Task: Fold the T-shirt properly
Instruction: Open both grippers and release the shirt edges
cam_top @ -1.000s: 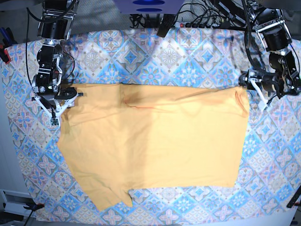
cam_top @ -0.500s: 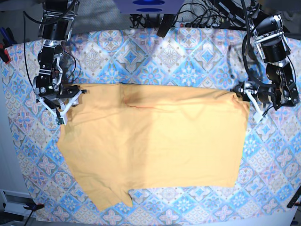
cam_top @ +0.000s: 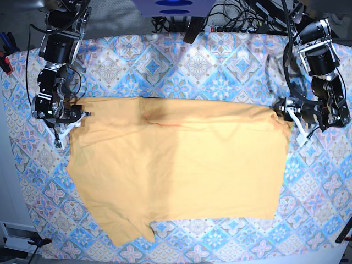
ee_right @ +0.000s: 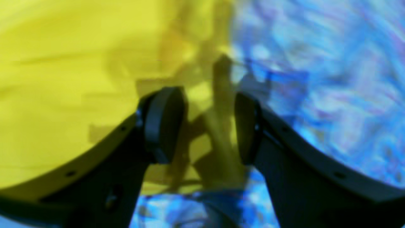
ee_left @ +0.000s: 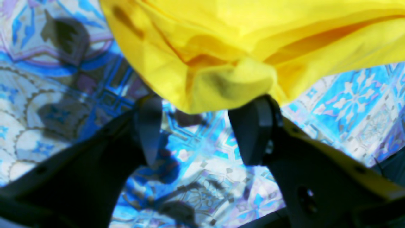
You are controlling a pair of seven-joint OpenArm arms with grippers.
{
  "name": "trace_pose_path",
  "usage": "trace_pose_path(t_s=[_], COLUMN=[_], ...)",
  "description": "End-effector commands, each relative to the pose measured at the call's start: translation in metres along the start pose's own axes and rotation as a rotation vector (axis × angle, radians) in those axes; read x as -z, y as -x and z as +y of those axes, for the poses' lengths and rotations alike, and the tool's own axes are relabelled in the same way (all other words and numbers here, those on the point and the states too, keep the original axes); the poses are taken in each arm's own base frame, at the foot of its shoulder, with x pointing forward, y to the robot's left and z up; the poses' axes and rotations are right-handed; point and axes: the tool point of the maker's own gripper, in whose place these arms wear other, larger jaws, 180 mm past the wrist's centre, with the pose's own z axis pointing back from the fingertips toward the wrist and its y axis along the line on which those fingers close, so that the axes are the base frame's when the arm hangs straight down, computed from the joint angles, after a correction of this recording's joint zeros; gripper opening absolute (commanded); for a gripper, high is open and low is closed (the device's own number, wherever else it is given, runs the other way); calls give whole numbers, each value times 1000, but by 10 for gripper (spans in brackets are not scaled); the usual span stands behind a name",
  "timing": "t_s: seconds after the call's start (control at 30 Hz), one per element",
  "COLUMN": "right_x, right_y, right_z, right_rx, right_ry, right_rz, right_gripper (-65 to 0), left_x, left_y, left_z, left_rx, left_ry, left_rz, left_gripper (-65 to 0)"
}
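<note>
The mustard T-shirt [cam_top: 181, 165] lies flat on the blue-and-pink patterned tablecloth [cam_top: 220, 66], with one sleeve pointing to the front left. My left gripper [cam_top: 289, 118] is at the shirt's far right corner. In the left wrist view it [ee_left: 201, 129] is open, and the bunched shirt corner [ee_left: 221, 79] sits just beyond the fingertips [ee_left: 253, 129]. My right gripper [cam_top: 71, 125] is at the shirt's far left corner. In the blurred right wrist view it [ee_right: 205, 126] is open, with the shirt's edge [ee_right: 63, 79] running under and between the fingers [ee_right: 164, 123].
Cables and a power strip [cam_top: 220, 25] lie behind the table's back edge. A red clamp [cam_top: 5, 63] holds the cloth at the left edge. Bare tablecloth shows around the shirt on all sides.
My left gripper has moved in to the shirt's far right corner. My right gripper has turned and shifted slightly left at the far left corner. The shirt has not moved.
</note>
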Motion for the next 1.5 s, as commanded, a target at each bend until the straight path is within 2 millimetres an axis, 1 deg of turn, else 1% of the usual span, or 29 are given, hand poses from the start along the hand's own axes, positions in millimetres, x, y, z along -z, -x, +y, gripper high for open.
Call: trace_pose_path(t_s=[0.0,0.1,0.2,0.33,0.47,0.53,0.6,0.67,0.73,0.77,0.87,0.9,1.0,1.07,1.13,1.17,1.23,1.3,1.4,1.47], right_x=[-8,-11,-13,-11,-8,-2,4,11,14,16,16,16,18,19,19,19,18,17,17,17], right_y=[-18,-18,-18,-11,-9,1,11,25,31,33,34,34,36,36,36,39,45,48,48,50], right_z=[-16,-30,-39,-38,-28,-15,-10,-6,-2,2,4,8,19,23,23,23,23,22,22,22], right_rx=[2,1,4,3,-14,-24,-16,-5,2,6,-3,-20,-67,-84,-87,-89,-91,-93,-95,-97], right_ry=[25,51,67,58,25,-21,-42,-57,-69,-77,-82,-87,-101,-106,-107,-107,-106,-103,-103,-102], right_rz=[-49,-49,-50,-23,-18,9,39,79,94,96,107,110,123,126,130,142,176,196,200,205], right_gripper=[-358,-358,-358,-356,-355,-355,-355,-355,-356,-357,-358,-359,-371,-414,-484,-511,-550,-572,-589,-599], left_x=[-10,-7,-6,-6,-6,-6,-6,-6,-4,-2,4,6,9,11,12,13,13,13,13,15], left_y=[-14,-13,-13,-13,-13,-13,-14,-15,-21,-22,-21,-21,-21,-21,-19,-18,-17,-14,-9,-2], left_z=[5,2,1,1,1,1,0,-1,-7,-10,-19,-22,-27,-31,-31,-31,-31,-27,-20,-16], left_rx=[21,40,44,44,44,44,44,45,49,49,82,96,109,111,112,111,111,117,131,132], left_ry=[-17,-17,-15,-15,-15,-15,-14,-13,0,8,17,19,26,34,33,33,32,12,-32,-47], left_rz=[-31,-16,-13,-13,-13,-13,-16,-19,-29,-30,-7,2,10,11,15,18,20,37,71,89], left_gripper=[-273,-273,-273,-273,-273,-273,-273,-273,-275,-279,-285,-305,-397,-463,-529,-550,-580,-598,-616,-642])
